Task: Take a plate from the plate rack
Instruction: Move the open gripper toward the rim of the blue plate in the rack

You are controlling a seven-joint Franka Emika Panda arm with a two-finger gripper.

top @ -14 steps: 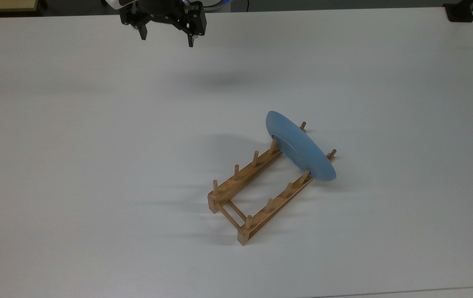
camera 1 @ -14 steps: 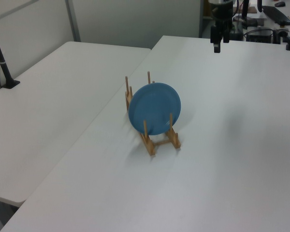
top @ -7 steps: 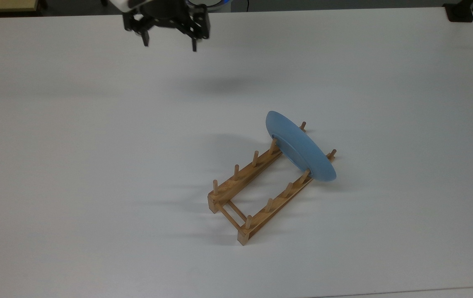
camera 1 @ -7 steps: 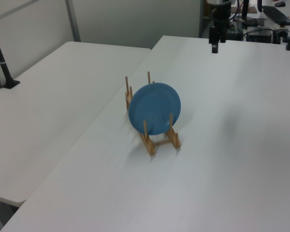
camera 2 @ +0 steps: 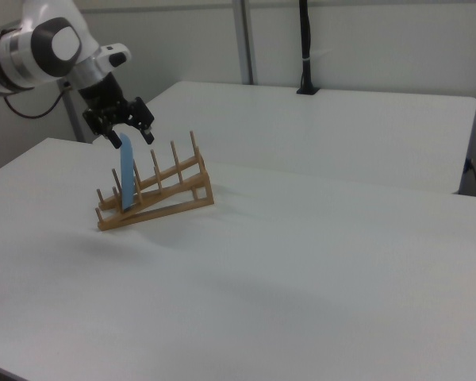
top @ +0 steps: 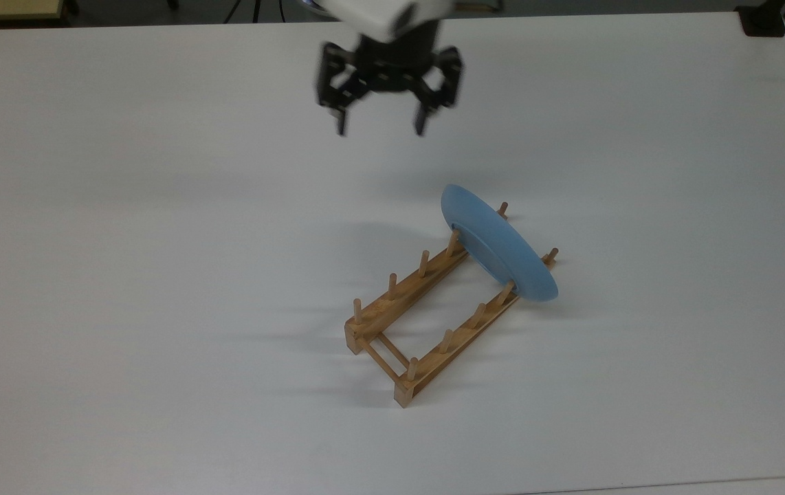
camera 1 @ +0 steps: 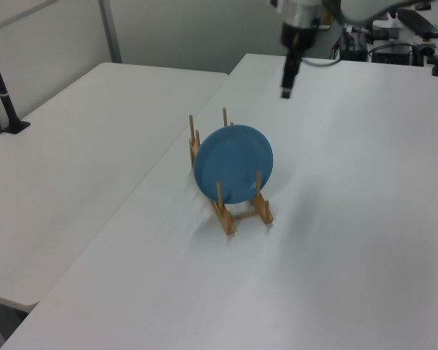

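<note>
A round light-blue plate [top: 499,244] stands on edge in the far-right slot of the light-wood plate rack [top: 427,316], between upright pegs. In the left view the plate [camera 1: 233,164] faces the camera in the rack [camera 1: 237,208]. In the right view the plate [camera 2: 127,171] shows edge-on at the left end of the rack [camera 2: 155,194]. My gripper [top: 381,128] hangs open above the table, up and to the left of the plate in the top view, holding nothing. It is also seen from the side, the gripper [camera 1: 285,92] in the left view and the gripper [camera 2: 129,137] just above the plate's top edge in the right view.
The rack sits on a wide white table [top: 159,240]. A second white table [camera 1: 80,146] adjoins it on the left view's left. A black post with a base [camera 1: 7,109] stands at that table's far left; the same black post [camera 2: 305,48] shows in the right view's back.
My gripper has moved from the top view's upper left toward the right and down, closer to the plate. Its fingers stay open. Plate and rack have not moved.
</note>
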